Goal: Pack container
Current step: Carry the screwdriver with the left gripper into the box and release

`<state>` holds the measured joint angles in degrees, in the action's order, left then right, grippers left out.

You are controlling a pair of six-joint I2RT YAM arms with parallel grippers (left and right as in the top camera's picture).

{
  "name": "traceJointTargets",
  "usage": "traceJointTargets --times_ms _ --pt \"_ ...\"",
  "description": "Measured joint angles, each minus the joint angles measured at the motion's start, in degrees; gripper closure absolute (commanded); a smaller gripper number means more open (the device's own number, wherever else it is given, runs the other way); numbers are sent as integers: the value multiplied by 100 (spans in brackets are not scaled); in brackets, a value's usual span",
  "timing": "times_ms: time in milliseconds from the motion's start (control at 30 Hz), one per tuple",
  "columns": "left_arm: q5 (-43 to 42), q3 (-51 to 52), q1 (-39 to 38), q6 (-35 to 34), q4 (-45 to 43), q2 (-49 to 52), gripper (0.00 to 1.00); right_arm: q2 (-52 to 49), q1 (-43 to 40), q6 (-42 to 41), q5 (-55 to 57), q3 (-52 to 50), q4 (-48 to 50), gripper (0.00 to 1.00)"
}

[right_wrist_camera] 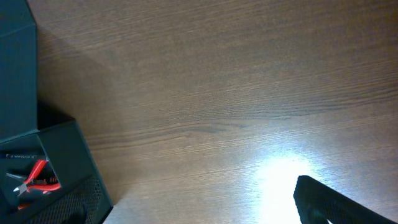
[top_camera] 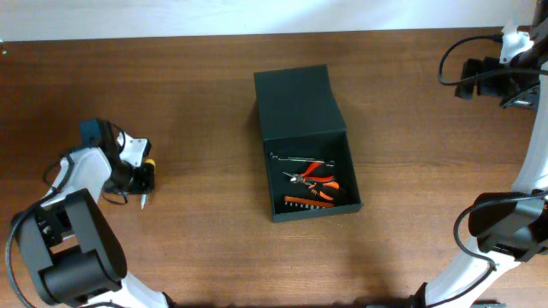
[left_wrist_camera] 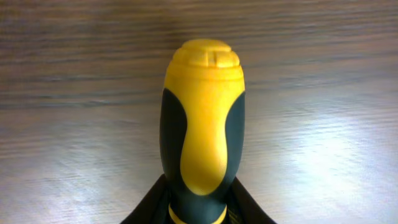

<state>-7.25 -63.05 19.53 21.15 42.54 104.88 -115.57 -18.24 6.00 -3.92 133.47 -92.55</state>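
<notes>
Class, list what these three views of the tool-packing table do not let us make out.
Screwdriver shaft: left wrist view, cut off by the bottom edge.
Right pincer: right wrist view, cut by the corner; open or shut unclear.
Small bits in the container: overhead, too small to name; right wrist view, cut by the edge.

Dark green-black matte rectangular container (top_camera: 317,211), upright at mid-table, hinged flap lid (top_camera: 295,101) open rearward.
</notes>
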Motion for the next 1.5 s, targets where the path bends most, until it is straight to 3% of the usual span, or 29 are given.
traceJointTargets --times_ms 200,467,600,800,1167,1200,1300,1500 --pt "-435 -1781 -772 -9 1445 -13 98 0 0 2 0 0 -15 1" --pt "-426 -3786 -3296 527 2212 -151 98 0 -103 -2 -7 0 -127 1" --pt "-280 -3897 -4487 850 2186 -179 98 0 -485 -44 -101 0 -160 1" --pt "-72 -3897 -5445 1128 2194 -81 98 0 -1213 -125 -387 0 -173 1" --pt "48 -3895 -5766 1447 2190 1569 98 0 -1423 -131 -525 0 -173 1" --pt "66 -3893 -5766 1449 2190 1727 92 0 -1423 -131 -525 0 -173 1" --pt "66 -3886 -5766 1464 2190 2000 54 0 -1423 -131 -527 0 -173 1" --pt "87 -3886 -5759 1508 2238 2103 35 0 -1423 -131 -542 0 -173 1"
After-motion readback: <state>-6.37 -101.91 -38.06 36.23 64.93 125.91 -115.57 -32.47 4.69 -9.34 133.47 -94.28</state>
